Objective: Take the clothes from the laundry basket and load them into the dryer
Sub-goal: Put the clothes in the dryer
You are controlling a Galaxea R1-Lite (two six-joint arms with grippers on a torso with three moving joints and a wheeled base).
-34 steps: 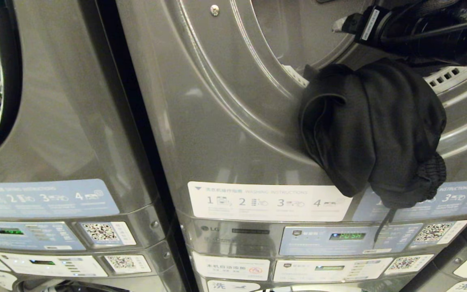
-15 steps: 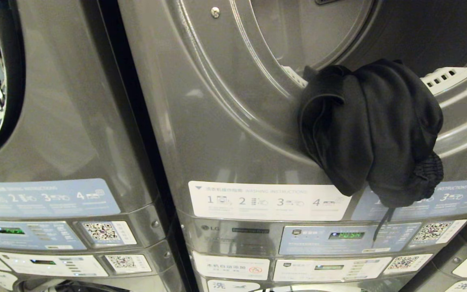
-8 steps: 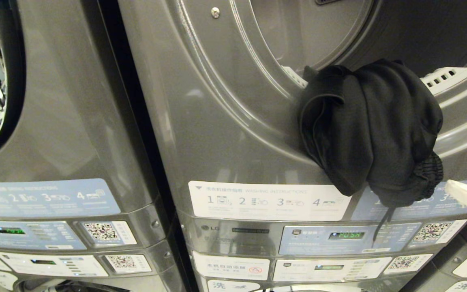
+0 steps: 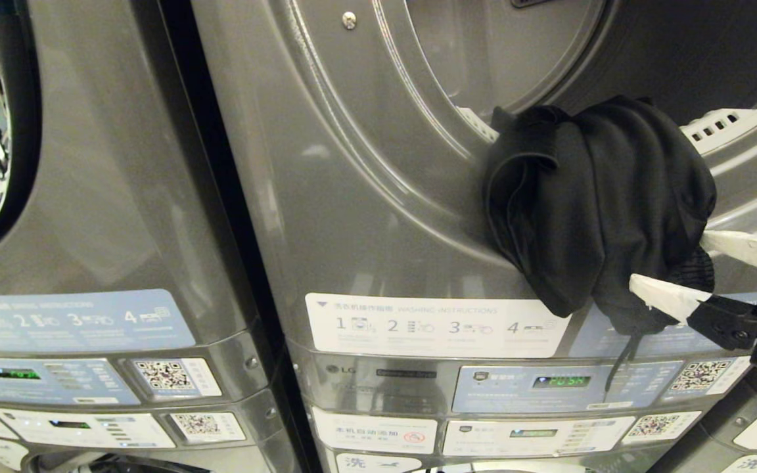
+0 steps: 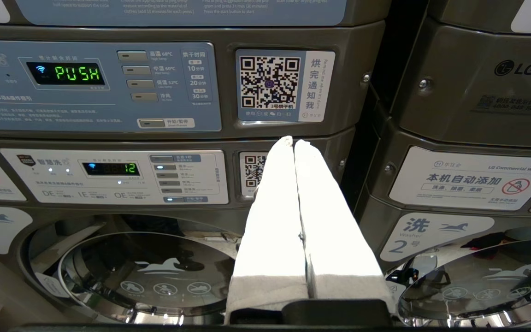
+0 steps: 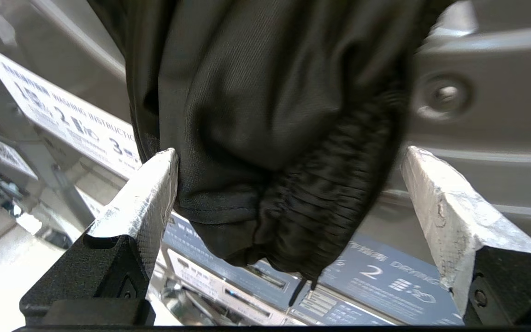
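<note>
Over the dryer (image 4: pixel 378 217) rim hangs a black garment (image 4: pixel 598 210), half out; right pincer (image 4: pixel 671 269) gapes around its lower end to grab it. Left pincer (image 5: pixel 297 143) idles, closed.

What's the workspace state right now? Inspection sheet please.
Surface: grey dryer front, door opening at upper right; nothing else seen on it.
Job's things: black garment draped over the opening's lower rim, mostly hanging outside; its drawstring dangles over the control panel. Laundry basket not in view.
Clutter: nothing seen.
Grippers: right tool open, straddling the garment's ribbed lower end, not closed on it. Left tool shut, empty, parked low before the washer panels.
Cables: nothing seen.
Surroundings: neighbouring stacked machine at left; display reads PUSH.
</note>
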